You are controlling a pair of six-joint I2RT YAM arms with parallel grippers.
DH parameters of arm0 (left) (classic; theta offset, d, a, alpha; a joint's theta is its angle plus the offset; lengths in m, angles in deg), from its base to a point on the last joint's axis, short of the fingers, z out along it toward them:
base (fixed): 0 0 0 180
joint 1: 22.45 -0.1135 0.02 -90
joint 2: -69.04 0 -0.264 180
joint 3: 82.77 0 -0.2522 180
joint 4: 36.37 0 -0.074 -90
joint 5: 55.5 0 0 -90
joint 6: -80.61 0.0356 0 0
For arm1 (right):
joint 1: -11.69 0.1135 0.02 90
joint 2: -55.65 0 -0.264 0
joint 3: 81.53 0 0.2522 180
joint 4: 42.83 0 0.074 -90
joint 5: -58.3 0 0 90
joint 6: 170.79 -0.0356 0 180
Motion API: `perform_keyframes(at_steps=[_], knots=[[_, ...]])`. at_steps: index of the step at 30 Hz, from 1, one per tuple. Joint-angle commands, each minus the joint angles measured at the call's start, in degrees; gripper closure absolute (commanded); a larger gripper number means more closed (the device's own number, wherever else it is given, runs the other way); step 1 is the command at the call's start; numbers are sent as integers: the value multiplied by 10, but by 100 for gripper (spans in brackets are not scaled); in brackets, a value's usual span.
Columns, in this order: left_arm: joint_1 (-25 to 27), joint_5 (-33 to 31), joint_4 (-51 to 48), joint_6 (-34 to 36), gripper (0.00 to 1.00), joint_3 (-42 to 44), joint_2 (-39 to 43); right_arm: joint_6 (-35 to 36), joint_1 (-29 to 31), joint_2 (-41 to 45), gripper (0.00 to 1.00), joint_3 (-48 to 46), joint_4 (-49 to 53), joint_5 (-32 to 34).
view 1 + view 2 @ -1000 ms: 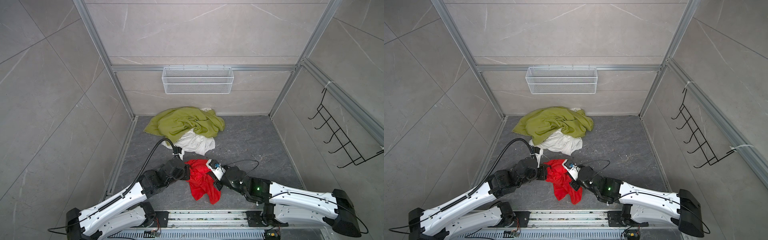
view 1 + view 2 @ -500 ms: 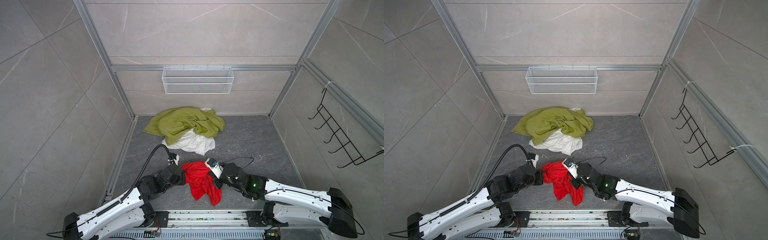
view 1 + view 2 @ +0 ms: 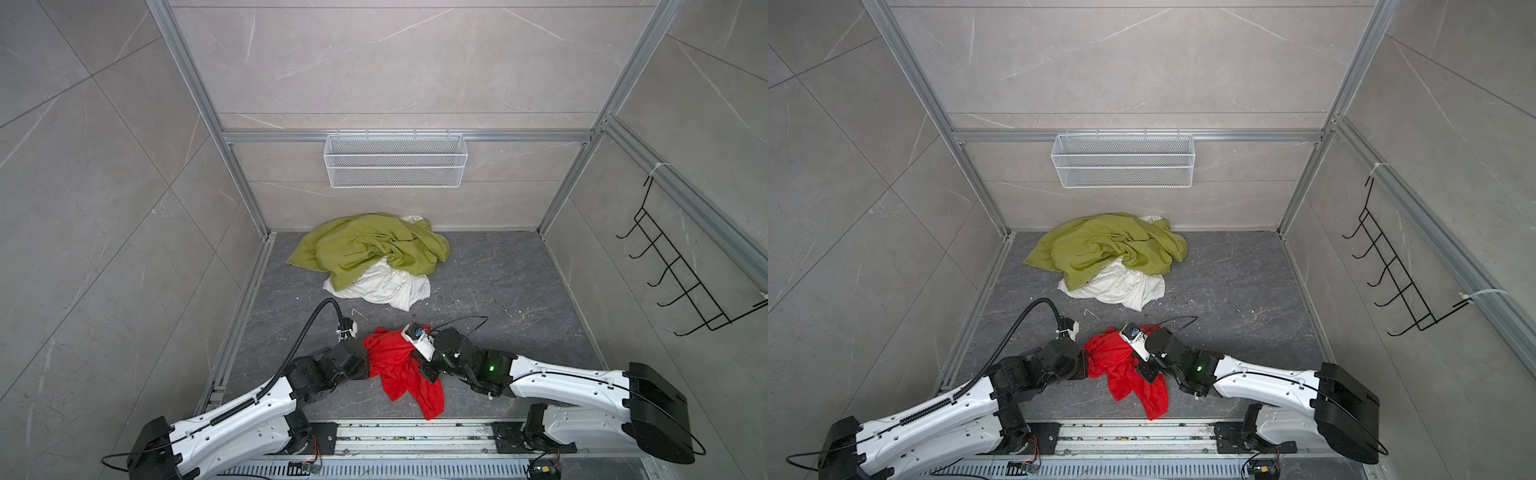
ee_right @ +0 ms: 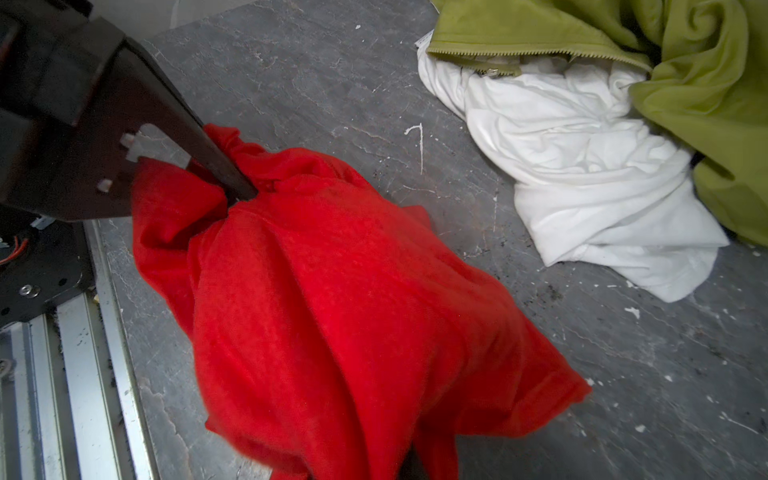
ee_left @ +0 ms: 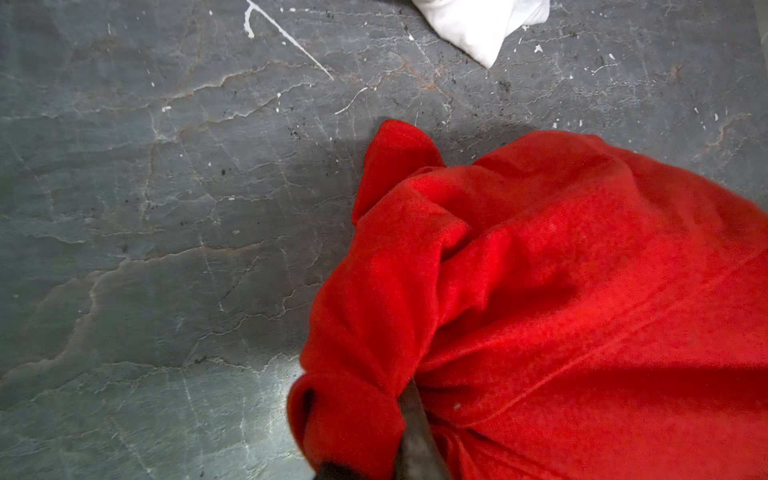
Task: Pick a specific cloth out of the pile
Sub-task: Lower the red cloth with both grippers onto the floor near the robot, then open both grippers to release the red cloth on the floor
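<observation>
Since the left gripper [image 4: 239, 189] is pinched tight on one bunched end of the cloth [image 3: 395, 370] and the right gripper [image 3: 424, 368] looks clamped on the other, we've got it strung btwn them, tail drooping toward the front rail [image 3: 415, 432]. It's well apart from the pile [image 3: 390, 262]. Thin, fuzzy, floppy red fabric vs the crumpled olive-green cloth [image 3: 357, 249] and white cloth [image 3: 382, 286].

A white wire basket [image 3: 395, 160] and a black hook rack [image 3: 683, 266] hang on the tiled walls [image 3: 395, 62].
</observation>
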Motion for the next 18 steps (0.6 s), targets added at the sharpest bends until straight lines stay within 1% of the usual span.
perform_keyframes(at_steps=[1, 6, 14, 15, 18], knots=[[-1, -15, -11, -17, 100, 21, -3, -18, -9, -11, 100, -17, -46, 8], [-1, -12, 5, -26, 100, 44, -16, -27, -13, -29, 100, -37, -76, 9], [-1, -10, 9, -27, 100, 56, -38, -45, -16, -57, 100, -64, -118, 20], [-1, -9, 9, -28, 100, 60, -39, -46, -16, -61, 99, -67, -122, 21], [-1, -7, 13, -29, 100, 70, -42, -51, -17, -76, 93, -76, -133, 33]])
